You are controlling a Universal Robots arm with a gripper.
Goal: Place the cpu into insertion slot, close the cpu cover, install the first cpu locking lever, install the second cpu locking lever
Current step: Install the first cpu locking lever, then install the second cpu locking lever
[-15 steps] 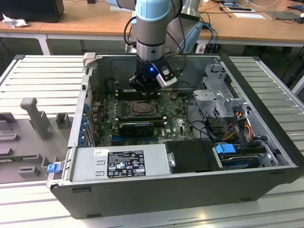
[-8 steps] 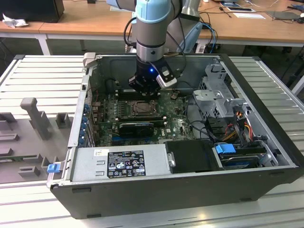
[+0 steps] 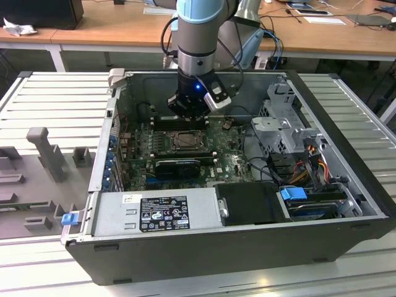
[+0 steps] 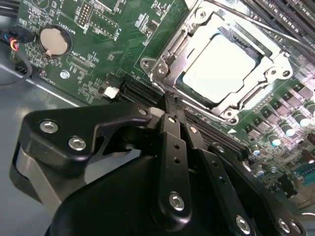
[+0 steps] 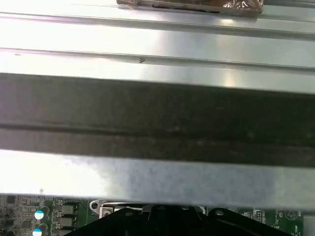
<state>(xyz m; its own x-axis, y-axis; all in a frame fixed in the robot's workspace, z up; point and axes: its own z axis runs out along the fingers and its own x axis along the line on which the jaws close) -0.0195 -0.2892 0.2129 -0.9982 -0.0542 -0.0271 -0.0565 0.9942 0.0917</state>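
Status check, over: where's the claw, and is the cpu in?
Claw shut, empty, just short of the insertion slot. Cpu seated, cpu cover down around it. Nothing in the way.

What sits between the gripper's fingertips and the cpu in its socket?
In the second wrist view, black slots on the green board run between the shut gripper and the cpu cover framing the cpu.

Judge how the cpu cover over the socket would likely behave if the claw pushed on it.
The cpu cover looks like thin stamped metal, so probably stiff and light. It lies flat around the cpu, framed by screws, so a push would likely pivot it rather than slide it. Its shiny surface may be slippery for the claw.
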